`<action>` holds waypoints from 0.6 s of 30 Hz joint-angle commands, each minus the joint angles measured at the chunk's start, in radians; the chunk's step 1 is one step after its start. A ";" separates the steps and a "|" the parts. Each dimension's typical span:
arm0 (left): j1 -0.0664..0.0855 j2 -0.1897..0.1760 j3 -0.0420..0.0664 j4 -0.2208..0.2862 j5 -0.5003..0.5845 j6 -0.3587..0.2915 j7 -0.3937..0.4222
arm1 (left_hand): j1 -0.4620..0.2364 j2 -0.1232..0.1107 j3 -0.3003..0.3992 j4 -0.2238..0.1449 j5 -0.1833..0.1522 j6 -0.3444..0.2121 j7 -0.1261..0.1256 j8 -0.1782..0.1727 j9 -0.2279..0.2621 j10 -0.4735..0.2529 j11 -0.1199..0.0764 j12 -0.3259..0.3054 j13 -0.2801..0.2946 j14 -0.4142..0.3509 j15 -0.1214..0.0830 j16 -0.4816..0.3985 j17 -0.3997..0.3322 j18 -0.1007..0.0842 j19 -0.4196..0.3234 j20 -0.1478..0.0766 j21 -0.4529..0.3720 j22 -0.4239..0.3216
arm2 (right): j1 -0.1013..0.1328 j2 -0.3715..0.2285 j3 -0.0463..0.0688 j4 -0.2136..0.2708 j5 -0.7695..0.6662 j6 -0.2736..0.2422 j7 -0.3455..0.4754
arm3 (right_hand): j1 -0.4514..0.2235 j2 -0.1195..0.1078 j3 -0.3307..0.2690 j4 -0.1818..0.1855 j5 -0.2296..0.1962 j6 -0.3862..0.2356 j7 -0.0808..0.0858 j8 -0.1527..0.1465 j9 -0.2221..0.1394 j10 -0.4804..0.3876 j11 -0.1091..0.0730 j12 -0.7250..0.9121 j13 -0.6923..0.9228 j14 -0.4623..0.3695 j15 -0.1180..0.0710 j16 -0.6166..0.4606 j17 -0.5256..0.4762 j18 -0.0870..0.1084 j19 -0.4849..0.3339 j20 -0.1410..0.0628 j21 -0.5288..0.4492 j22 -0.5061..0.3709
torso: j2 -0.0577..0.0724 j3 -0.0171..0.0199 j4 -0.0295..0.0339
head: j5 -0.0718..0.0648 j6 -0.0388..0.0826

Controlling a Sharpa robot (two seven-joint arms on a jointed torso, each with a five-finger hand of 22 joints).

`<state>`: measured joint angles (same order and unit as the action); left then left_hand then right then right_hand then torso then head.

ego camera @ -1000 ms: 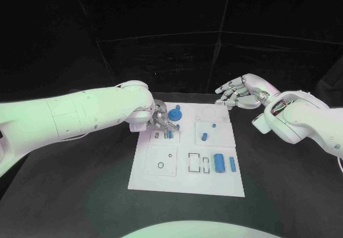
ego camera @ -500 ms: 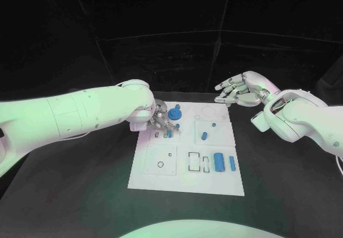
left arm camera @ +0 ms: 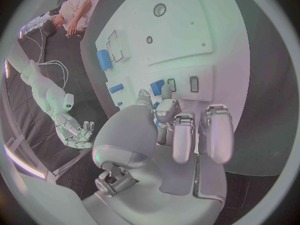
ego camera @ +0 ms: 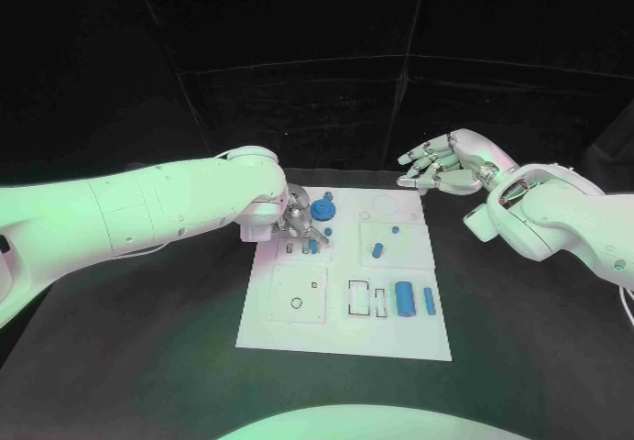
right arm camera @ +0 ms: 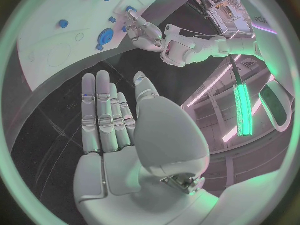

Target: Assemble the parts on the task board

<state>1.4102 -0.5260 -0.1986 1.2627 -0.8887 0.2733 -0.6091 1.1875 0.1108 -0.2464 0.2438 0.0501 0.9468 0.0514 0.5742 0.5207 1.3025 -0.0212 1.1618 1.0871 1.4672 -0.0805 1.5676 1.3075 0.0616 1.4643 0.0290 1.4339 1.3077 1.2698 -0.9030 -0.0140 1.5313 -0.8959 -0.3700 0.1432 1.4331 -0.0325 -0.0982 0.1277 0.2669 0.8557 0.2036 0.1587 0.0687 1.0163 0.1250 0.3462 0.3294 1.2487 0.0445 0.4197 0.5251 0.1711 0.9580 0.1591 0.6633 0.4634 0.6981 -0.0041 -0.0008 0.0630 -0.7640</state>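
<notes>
The white task board lies in the middle of the black table. My left hand is down over its far left corner. There the thumb and a finger hover over a small blue part next to the narrow slots, while the other fingers hang above the board. A blue gear sits just beyond that hand. My right hand hovers open beyond the board's far right corner, fingers straight and holding nothing; the right wrist view shows its palm.
On the board's right side lie a fat blue cylinder, a slim blue bar, a blue peg and a small blue stud. Black table surrounds the board.
My left hand's fingers have shifted slightly over the small blue part. The right hand has hardly moved.
</notes>
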 commanded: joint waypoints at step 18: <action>0.001 0.006 0.000 -0.003 -0.005 0.008 -0.005 | 0.138 0.033 0.089 -0.098 0.000 -0.027 -0.004 0.003 0.013 -0.006 -0.003 -0.002 0.000 0.104 -0.004 0.003 0.263 -0.012 0.018 -0.004 -0.003 0.023 | 0.002 0.007 0.001 -0.005 0.005 -0.007 -0.005 | 0.007 0.005 -0.006 -0.005 0.012 -0.009 0.001 0.009 0.001 -0.005 0.002 -0.002 -0.015 0.004 0.008 -0.011 -0.005 0.011 0.014 0.000 -0.013 -0.006 | 0.000 0.0004 0.0007 | -0.005 -0.006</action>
<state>1.4099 -0.5215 -0.1989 1.2599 -0.8890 0.2796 -0.6128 1.3179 0.1425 -0.1601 0.1519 0.0501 0.9249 0.0477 0.5778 0.5325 1.3025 -0.0212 1.1618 1.0883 1.4672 -0.0804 1.5676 1.3074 0.0616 1.4643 0.0290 1.4339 1.3077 1.2698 -0.8972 -0.0141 1.5260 -0.8946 -0.3709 0.1379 1.4331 -0.0325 -0.1010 0.1249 0.2746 0.8523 0.2070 0.1652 0.0686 1.0164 0.1251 0.3463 0.3159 1.2524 0.0482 0.4119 0.5215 0.1711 0.9652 0.1587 0.6548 0.4580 0.6981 -0.0042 -0.0001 0.0590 -0.7697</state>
